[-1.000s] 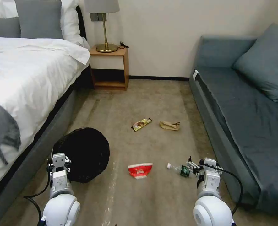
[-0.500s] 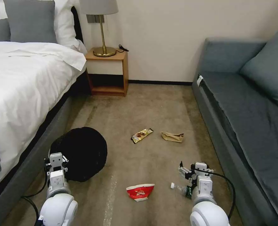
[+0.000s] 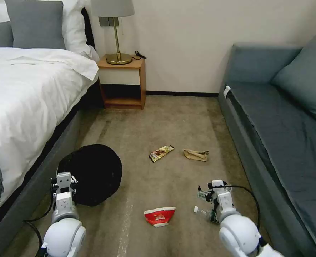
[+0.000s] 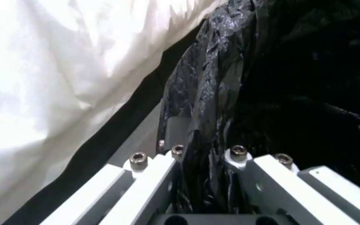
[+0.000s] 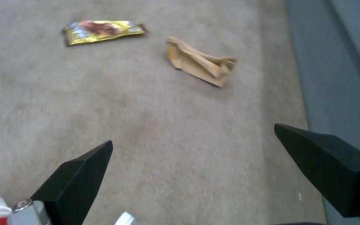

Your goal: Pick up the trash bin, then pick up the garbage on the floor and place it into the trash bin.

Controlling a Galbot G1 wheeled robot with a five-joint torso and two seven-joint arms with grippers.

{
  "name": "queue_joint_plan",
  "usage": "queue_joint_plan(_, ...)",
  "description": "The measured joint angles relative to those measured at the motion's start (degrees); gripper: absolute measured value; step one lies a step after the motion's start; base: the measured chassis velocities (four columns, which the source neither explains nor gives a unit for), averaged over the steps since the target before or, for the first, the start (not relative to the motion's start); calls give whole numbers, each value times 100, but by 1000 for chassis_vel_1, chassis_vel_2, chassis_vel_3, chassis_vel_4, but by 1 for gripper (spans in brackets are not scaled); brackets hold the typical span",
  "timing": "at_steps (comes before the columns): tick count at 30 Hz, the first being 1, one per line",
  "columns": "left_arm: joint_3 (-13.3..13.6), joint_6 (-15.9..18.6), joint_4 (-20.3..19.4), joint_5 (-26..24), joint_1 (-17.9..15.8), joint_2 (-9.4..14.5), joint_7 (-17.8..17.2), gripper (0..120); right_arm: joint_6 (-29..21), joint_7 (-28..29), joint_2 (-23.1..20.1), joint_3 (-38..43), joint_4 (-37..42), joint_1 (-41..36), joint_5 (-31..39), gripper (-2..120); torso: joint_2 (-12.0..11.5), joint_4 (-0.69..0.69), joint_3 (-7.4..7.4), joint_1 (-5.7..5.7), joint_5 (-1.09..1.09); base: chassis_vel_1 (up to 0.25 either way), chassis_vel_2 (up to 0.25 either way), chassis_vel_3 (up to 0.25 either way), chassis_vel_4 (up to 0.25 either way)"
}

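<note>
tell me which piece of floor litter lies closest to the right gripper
The clear plastic bottle with the dark green label, right beside the right gripper. The crushed red-and-white paper cup, snack wrapper and crumpled brown paper bag lie farther off.

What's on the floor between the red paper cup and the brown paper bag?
Bare carpet in the head view; nothing lies between the red paper cup and the brown paper bag.
</note>
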Motion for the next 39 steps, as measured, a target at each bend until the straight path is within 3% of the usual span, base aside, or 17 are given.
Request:
queue_joint_plan(2,-12,3,-21,20,0,-32,17,2,-38,-189,-199,-197,-72,235,66,100,0,-1,0,0,0,0,0,0,0)
queue_joint_plan(5,-50,16,-98,82,50,-94,60,2,-108,-833,-554,-1213,-420,1519,597,100,0,2,1,0,1,0,0,0,0)
queue_joint_plan(15,-89,23,-335,214,189,-190,175,2,-126,-1917,-205,-2580,-1203,3494,1047,100,0,3,1,0,-1,0,0,0,0)
queue_joint_plan(24,-112,37,-350,211,177,-177,199,2,-43,-3199,149,-3237,-1804,3776,494,100,0,0,1,0,-2,0,0,0,0)
queue_joint_plan(39,45,-25,-428,262,293,-221,219,2,219,-3770,1052,-3408,-3148,3284,-638,100,0,1,0,0,-2,0,0,0,0)
